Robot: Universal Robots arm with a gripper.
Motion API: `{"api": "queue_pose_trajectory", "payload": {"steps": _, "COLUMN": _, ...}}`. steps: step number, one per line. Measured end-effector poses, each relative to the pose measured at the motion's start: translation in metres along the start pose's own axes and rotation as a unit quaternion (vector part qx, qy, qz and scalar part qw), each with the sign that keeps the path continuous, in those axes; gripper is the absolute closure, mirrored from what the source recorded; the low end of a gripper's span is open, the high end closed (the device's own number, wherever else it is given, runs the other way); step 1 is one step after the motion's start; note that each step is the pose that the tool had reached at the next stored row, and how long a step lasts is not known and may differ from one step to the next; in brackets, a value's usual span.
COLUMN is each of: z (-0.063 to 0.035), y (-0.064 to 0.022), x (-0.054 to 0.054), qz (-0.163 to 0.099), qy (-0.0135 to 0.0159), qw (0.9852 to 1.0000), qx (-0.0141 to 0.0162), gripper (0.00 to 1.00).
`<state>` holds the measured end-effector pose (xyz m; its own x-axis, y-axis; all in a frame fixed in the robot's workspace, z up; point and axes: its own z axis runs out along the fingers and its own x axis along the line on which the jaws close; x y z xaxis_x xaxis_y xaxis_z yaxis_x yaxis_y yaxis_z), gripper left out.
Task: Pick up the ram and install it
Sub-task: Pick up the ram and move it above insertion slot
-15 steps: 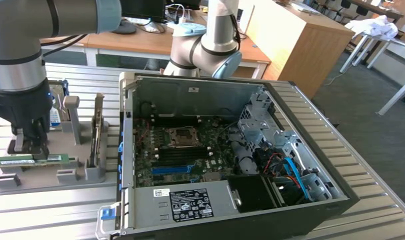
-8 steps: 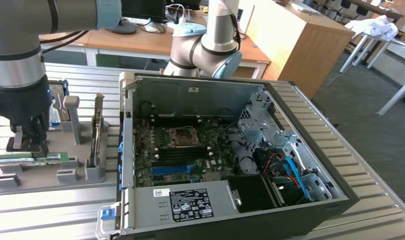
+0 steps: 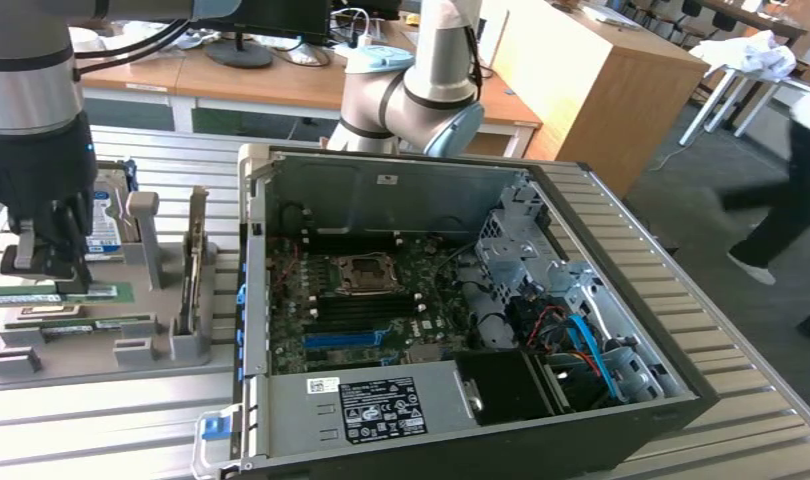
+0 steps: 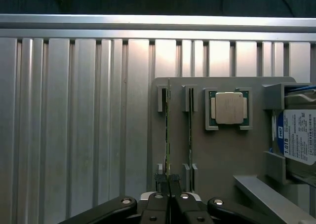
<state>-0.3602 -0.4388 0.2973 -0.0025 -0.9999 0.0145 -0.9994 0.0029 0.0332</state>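
Pick-up is in hand: the fingers [image 4: 159, 206] are pinched shut on the ram [image 4: 168, 130], which is held on edge above the grey holder [image 4: 222, 160] on the counter [image 4: 74, 125]; it is, I judge, already free of its slot posts.

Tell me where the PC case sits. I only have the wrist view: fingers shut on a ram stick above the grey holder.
Observer: The open PC case lies on the table, close beside the holder, on the exterior view's right of it.
Operator: Board exposed?
Observer: Yes. The side panel is off and the motherboard faces up.
Operator: Gripper relative to it?
Observer: The gripper and the ram are outside the case, at the exterior view's far left.
Operator: Anything else around?
Observer: A second arm stands behind the case.
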Motion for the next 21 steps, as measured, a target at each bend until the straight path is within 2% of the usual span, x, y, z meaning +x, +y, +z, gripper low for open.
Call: {"api": "queue_pose_trajectory", "payload": {"steps": 21, "z": -0.0059, "y": 0.0001, "x": 0.0001, "qz": 0.000, "qy": -0.0001, "qw": 1.0000, "qx": 0.0002, "gripper": 0.88}}
